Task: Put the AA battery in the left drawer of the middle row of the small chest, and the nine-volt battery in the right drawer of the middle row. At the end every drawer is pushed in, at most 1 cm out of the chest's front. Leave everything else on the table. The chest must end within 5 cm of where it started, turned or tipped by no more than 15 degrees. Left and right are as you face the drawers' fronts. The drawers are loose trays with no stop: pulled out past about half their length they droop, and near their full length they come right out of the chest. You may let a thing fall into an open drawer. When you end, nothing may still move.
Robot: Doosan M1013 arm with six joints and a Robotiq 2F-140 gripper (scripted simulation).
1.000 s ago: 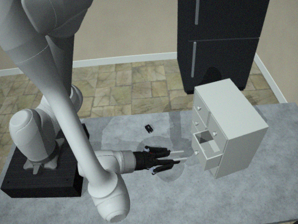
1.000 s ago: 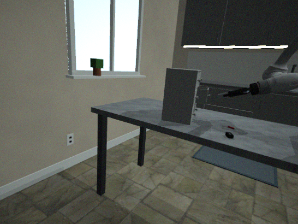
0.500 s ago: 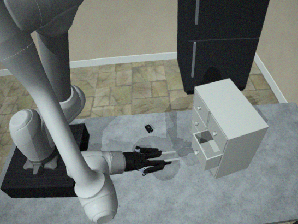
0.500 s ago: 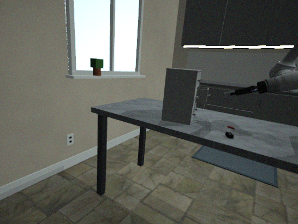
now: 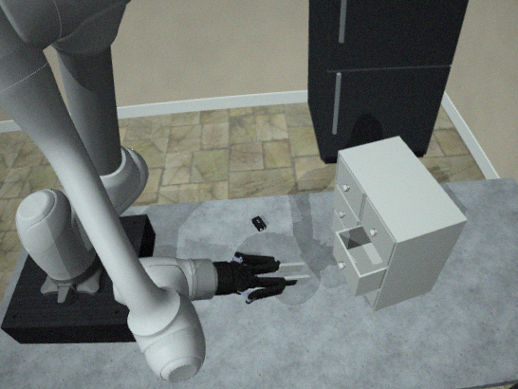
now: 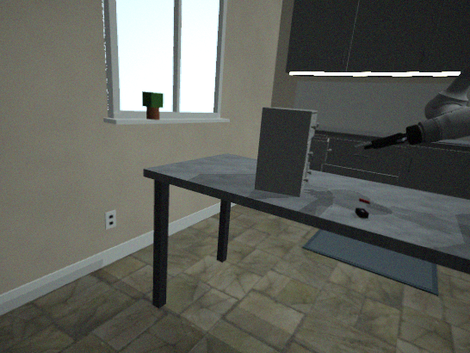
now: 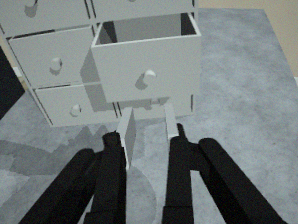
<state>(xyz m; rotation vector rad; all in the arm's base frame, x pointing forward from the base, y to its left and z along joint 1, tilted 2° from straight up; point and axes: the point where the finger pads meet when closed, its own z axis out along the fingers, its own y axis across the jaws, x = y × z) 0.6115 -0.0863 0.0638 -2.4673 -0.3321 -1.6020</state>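
Observation:
The small white chest (image 5: 398,218) stands on the table at the right, its drawer fronts facing my arm. The right drawer of its middle row (image 5: 358,258) is pulled partly out and looks empty; in the wrist view it (image 7: 147,63) is straight ahead. The other drawers are pushed in. My gripper (image 5: 294,270) hovers level above the table, a short way back from that drawer's knob (image 7: 145,80). Its fingers are partly open with nothing between them. The black nine-volt battery (image 5: 258,223) lies on the table to the gripper's far side. The red AA battery (image 6: 364,200) lies near it.
My arm's black base (image 5: 71,294) sits at the table's left end. A tall dark cabinet (image 5: 379,71) stands on the floor behind the chest. The table's far edge runs close behind the chest. A potted plant (image 6: 152,104) stands on the window sill.

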